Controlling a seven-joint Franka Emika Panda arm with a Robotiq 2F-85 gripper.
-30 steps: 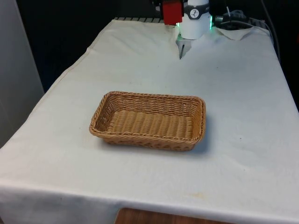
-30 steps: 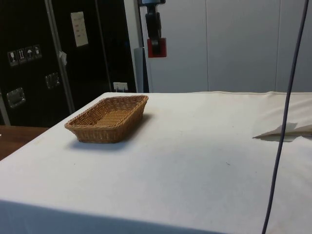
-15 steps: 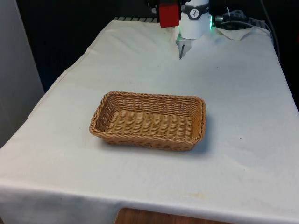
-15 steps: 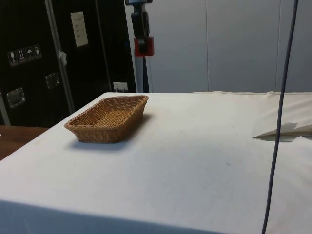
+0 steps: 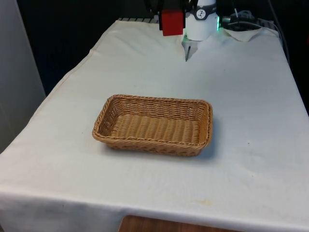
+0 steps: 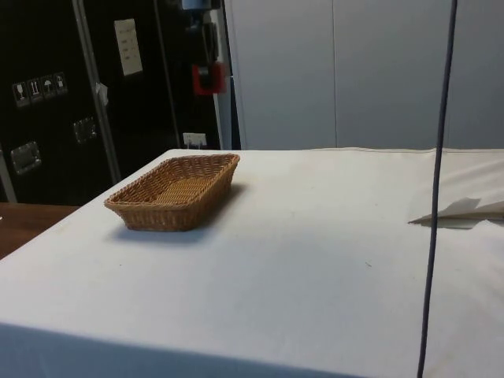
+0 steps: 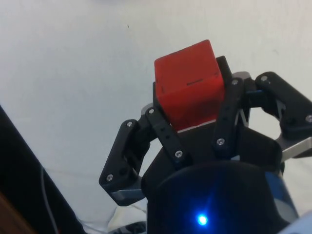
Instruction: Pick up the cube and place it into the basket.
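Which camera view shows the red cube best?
The wrist view: the red cube is near and large there, clamped between the fingers of the gripper, with two faces visible. In the front view it is a small red block at the far end of the table. In the side view it is small and blurred, high above the basket.

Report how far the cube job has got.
Done: the pincer is shut on the red cube and holds it high above the table. In hand: carrying it; in the side view the cube hangs high above the basket's right edge. Left: bring it over the basket, lower and release.
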